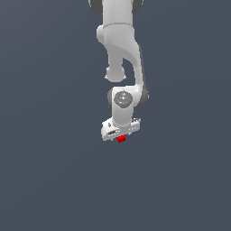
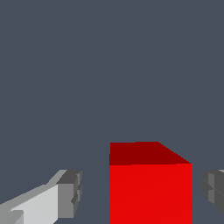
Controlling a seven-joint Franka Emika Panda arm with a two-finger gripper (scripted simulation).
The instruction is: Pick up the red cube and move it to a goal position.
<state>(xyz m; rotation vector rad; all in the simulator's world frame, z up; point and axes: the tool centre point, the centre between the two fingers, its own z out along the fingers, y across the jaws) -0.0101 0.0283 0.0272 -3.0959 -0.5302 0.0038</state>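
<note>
The red cube [image 1: 121, 139] is tiny and bright red, and it peeks out just under the white hand of the arm in the exterior view. In the wrist view the red cube [image 2: 151, 188] lies between the two grey fingertips, one [image 2: 71, 192] on one side and the other [image 2: 213, 188] on the other. A gap shows on each side of the cube, narrower on one side. My gripper [image 1: 120, 136] [image 2: 141, 190] is open and stands around the cube without touching it.
The white arm [image 1: 119, 49] reaches down from the top of the exterior view. A plain dark grey-blue ground [image 1: 45, 171] fills the rest of both views.
</note>
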